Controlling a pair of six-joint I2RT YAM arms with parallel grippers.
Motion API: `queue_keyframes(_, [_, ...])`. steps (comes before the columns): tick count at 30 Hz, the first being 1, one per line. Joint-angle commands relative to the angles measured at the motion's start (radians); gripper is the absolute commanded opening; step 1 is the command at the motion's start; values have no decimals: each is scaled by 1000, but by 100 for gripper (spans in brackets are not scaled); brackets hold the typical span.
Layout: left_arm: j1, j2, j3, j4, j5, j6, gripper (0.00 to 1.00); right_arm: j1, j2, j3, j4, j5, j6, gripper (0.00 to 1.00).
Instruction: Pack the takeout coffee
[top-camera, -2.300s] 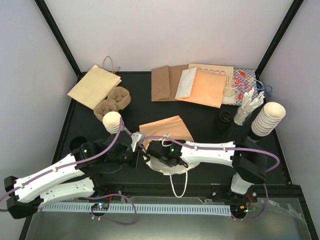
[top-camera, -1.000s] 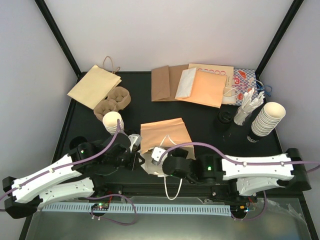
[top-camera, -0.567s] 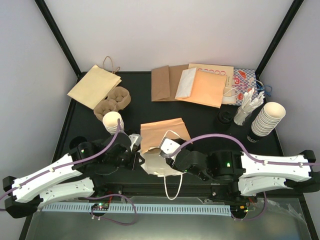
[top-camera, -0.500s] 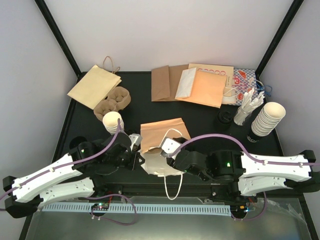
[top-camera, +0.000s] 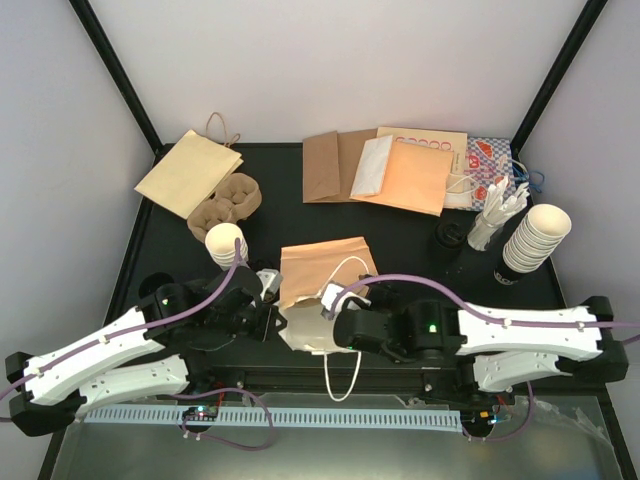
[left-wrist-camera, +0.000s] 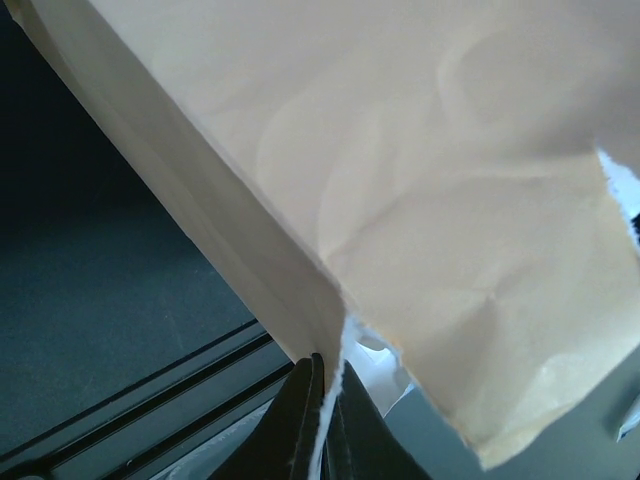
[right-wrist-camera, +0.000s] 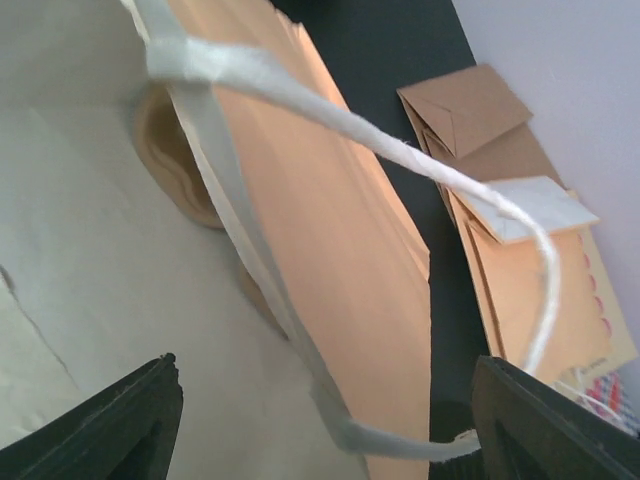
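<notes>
1 bag (top-camera: 325, 272) in left fingers (left-wrist-camera: 297, 420), 2 cup stacks (top-camera: 226, 243) (top-camera: 535, 238), 1 carrier (top-camera: 226, 203).

I see the white handle loop (right-wrist-camera: 400, 150) arching off the rim of the orange bag (top-camera: 330, 262); bare worktop (top-camera: 405, 235) lies open behind it.

- Black table (top-camera: 400, 225).
- Orange bag (top-camera: 335, 262): open, its near end at the left claw (top-camera: 270, 318) and right claw (top-camera: 332, 306).
- Pulp tray (top-camera: 225, 200) and tan bag (top-camera: 188, 172): beyond the left claw.
- Bag pile (top-camera: 400, 170) and cup stack (top-camera: 535, 238): beyond the right claw, to its right.
</notes>
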Motion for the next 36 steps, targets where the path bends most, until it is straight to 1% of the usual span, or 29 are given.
queue_keyframes(1, [-4,-6,46,-36,-22,7,2,-22,57,33,-44,115,-20,80])
queue_keyframes(3, [-4,-5,47,-40,-26,9,2,-30,74,48,-44,145,-22,75])
queue_keyframes(5, [-4,-5,49,-41,-30,11,2,-30,80,58,-46,151,-34,64])
queue_keyframes(8, [-4,1,51,-43,-39,15,2,-30,89,67,-54,134,-46,41])
queue_keyframes(10, [-4,8,56,-40,-46,20,2,-30,92,75,-69,122,-40,30])
queue_keyframes(15, [-4,24,77,-15,-89,48,2,-29,99,101,-127,126,11,13])
queue_keyframes(18, [2,42,91,3,-109,72,2,-29,100,111,-167,144,56,9])
queue_keyframes(24, [16,127,142,20,-109,137,2,-27,110,132,-244,164,151,5])
queue_keyframes(32, [55,205,187,61,-135,198,2,-27,157,148,-254,175,214,5])
queue_keyframes(34, [70,208,193,72,-145,207,6,-30,169,146,-257,189,231,5])
queue_keyframes(36, [76,206,200,74,-154,208,14,-36,183,153,-269,198,249,5])
